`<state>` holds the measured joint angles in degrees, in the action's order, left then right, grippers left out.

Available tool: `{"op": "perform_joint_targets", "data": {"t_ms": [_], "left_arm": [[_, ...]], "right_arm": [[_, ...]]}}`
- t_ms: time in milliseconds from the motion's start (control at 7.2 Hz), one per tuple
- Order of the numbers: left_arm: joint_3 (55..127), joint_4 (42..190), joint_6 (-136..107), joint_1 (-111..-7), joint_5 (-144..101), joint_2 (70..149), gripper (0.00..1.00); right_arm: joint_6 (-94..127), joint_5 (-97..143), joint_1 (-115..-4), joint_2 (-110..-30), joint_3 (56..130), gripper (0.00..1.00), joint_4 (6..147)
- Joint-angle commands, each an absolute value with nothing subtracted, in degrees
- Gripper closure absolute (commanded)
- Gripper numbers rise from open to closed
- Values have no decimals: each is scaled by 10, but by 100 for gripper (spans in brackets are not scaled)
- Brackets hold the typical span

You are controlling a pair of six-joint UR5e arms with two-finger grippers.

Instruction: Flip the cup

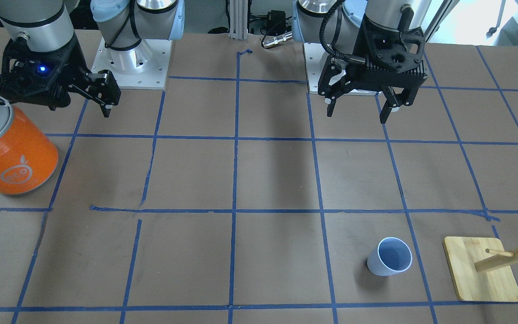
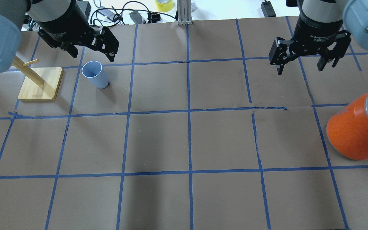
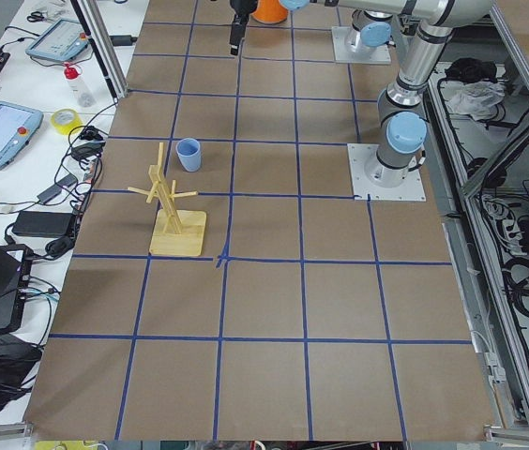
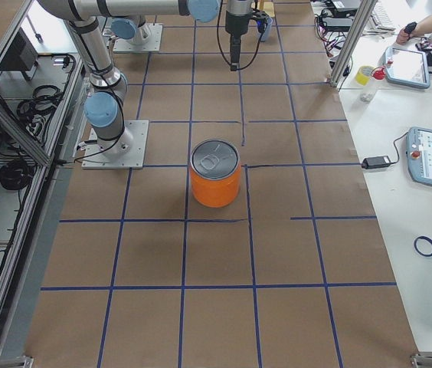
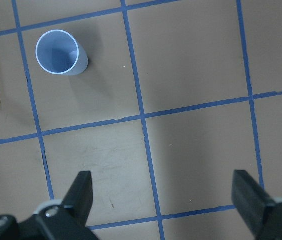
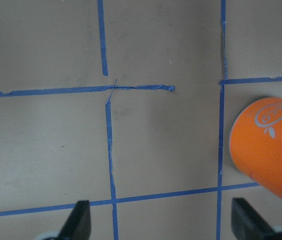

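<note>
The cup point(image 2: 95, 75) stands upright, mouth up and long axis vertical, at the far left just beside the wooden rack base point(image 2: 40, 84). The left gripper point(image 1: 357, 115) and right gripper point(image 2: 300, 70) hang spread and empty. The orange can point(image 1: 14, 157) bears a white fruit logo, its lettering unreadable.

Bright, even light. Soft, broad shadows cross the worktop point(image 1: 196, 180); a small one hugs the cup point(image 1: 389, 256). Focus is sharp; overexposed glare whitens the front view's top right corner.
</note>
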<state>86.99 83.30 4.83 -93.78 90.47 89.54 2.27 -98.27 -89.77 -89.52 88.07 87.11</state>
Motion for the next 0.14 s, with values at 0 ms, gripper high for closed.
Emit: {"op": "perform_joint_targets", "data": {"t_ms": [0], "left_arm": [[881,824,41,-938,893,892,0]], "right_arm": [[23,-984,-898,-896,882,0,874]]}}
